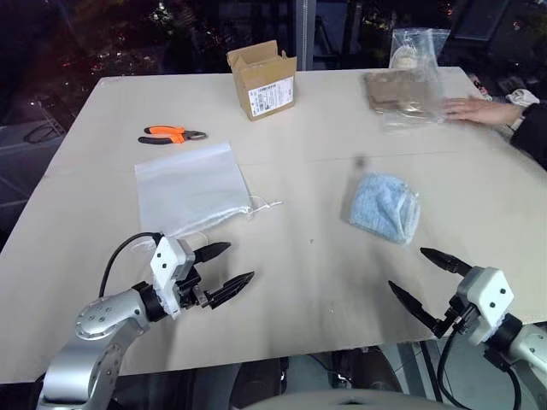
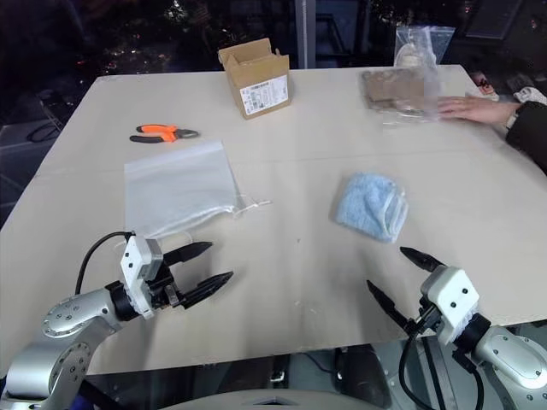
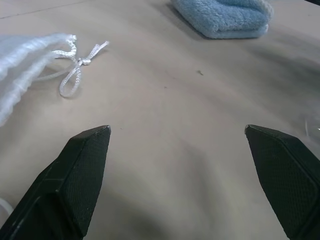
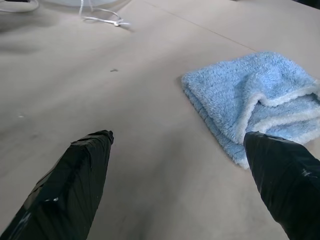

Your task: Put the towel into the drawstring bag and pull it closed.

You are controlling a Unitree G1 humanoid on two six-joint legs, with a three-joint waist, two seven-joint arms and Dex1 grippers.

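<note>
On table [image 1: 299,282], one towel [image 1: 383,207], one drawstring bag [image 1: 190,188]

I see a pale beige bench [image 1: 308,282]. Toward its left edge lies the drawstring bag [image 1: 190,188], flat, its cords trailing toward the middle. The towel [image 1: 384,207] sits folded right of centre, well apart from the bag. Orange-handled pliers [image 1: 170,134] lie near the far left. An open cardboard box [image 1: 263,79] stands by the far edge; a clear plastic bag [image 1: 410,81] with brown contents lies at the far right corner, a person's hand [image 1: 480,110] resting beside it.
</note>
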